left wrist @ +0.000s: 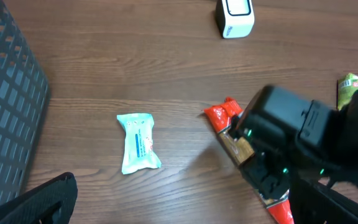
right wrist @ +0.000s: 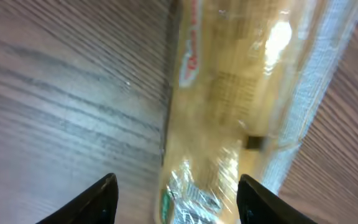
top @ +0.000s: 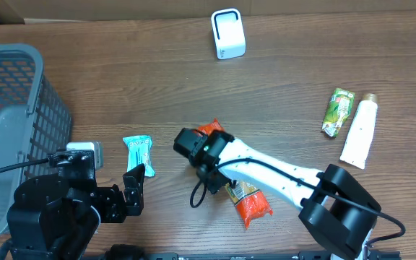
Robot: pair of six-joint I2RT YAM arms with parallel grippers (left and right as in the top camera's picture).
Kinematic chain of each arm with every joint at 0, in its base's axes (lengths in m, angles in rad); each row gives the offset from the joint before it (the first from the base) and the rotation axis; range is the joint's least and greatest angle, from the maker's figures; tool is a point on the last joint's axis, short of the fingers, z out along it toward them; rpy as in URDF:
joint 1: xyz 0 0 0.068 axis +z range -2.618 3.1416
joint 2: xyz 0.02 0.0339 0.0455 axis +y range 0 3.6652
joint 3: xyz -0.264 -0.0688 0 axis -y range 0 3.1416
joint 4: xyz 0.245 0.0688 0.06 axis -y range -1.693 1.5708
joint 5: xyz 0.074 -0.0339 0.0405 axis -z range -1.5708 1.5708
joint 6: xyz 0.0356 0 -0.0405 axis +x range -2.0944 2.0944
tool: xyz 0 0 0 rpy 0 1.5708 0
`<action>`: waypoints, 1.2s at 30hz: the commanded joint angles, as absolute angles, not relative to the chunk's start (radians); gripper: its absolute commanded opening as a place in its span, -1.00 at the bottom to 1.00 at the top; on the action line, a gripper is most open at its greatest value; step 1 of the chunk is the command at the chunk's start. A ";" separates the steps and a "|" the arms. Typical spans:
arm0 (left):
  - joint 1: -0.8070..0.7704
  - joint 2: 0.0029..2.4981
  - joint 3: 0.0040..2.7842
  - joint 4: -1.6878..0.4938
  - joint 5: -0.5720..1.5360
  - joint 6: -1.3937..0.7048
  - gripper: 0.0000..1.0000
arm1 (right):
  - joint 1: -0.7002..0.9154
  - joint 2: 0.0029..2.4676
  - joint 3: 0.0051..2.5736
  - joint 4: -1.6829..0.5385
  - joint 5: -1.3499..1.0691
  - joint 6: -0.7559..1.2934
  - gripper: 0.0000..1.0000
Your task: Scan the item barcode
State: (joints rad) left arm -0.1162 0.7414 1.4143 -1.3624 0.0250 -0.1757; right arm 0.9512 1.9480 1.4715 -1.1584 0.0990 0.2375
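1. The right hand (right wrist: 176,199) hangs low over the red snack packet (top: 251,202), fingers apart on either side, gripping nothing.
2. The packet lies flat on the bench (top: 302,65), well apart from the white scanner (top: 228,34), its barcode seemingly unscanned.
3. The left hand (left wrist: 191,205), spread wide and empty, hovers near a teal packet (left wrist: 138,142).

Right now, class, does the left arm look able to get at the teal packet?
Probably yes: the teal packet lies on bare table just ahead of the left fingers, which stand open; the right arm sits off to one side, over the red packet.
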 commanded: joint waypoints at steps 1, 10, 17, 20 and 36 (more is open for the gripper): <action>-0.112 0.739 1.420 -1.362 0.019 -0.157 0.99 | 0.885 1.935 1.557 -1.199 0.068 0.213 0.23; -0.112 0.739 1.420 -1.362 0.019 -0.157 0.99 | 0.660 1.930 1.570 -1.271 -0.209 -0.006 0.37; -0.112 0.739 1.420 -1.362 0.019 -0.157 0.99 | 0.607 1.930 1.504 -1.251 -0.295 -0.053 0.15; -0.112 0.739 1.420 -1.362 0.019 -0.157 1.00 | 0.625 1.930 1.493 -1.254 -0.378 -0.053 -0.07; -0.112 0.739 1.420 -1.362 0.019 -0.157 1.00 | 0.877 1.930 1.356 -1.185 -0.472 0.114 -0.04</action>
